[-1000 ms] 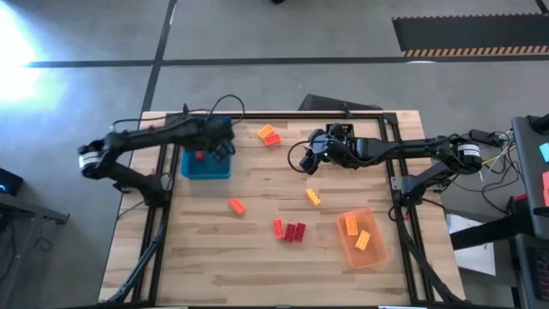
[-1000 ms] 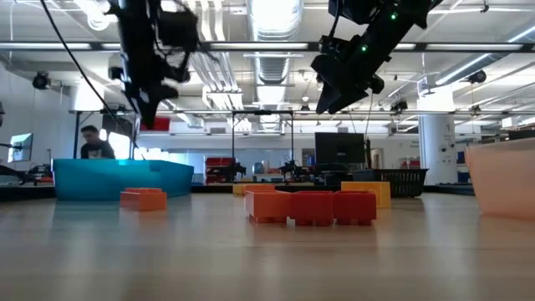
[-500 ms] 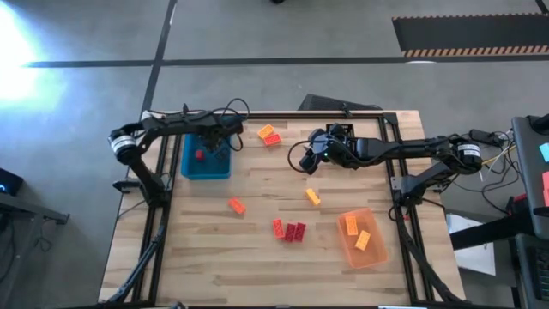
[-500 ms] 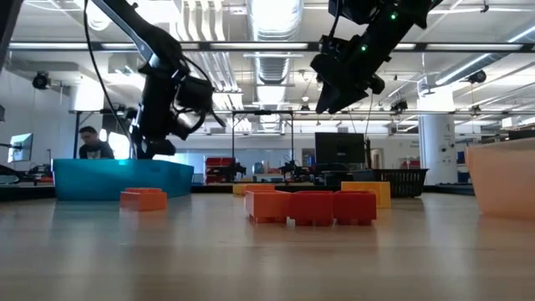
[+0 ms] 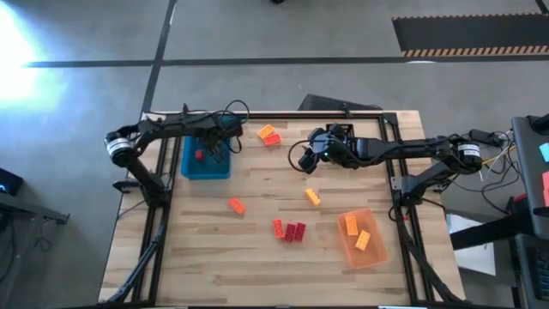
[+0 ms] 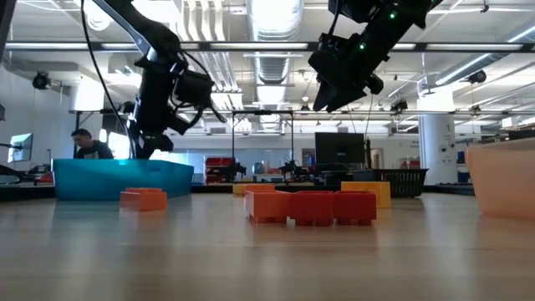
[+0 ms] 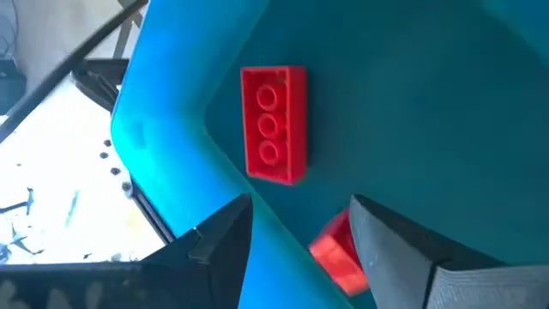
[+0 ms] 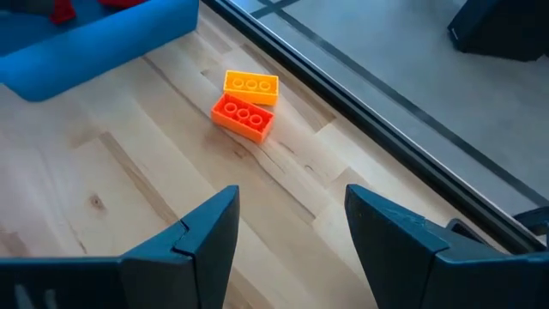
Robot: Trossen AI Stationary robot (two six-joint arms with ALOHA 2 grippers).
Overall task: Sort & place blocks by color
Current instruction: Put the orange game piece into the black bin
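I count two red blocks (image 7: 274,124) lying in my blue tray (image 5: 206,165) at the counter's (image 5: 257,257) back-left. Two more, one yellow (image 8: 251,83) and one orange (image 8: 243,117), touch each other near the back edge. One orange block (image 5: 236,205) and one yellow block (image 5: 312,196) lie alone mid-counter, and a red cluster (image 5: 290,230) sits in front of them. Two orange blocks (image 5: 357,233) rest in the translucent orange tray (image 5: 377,255). My left hand (image 5: 225,137) hangs over the blue tray, fingers apart, empty. My right hand (image 5: 316,154) hovers above the counter's middle, fingers spread, holding nothing.
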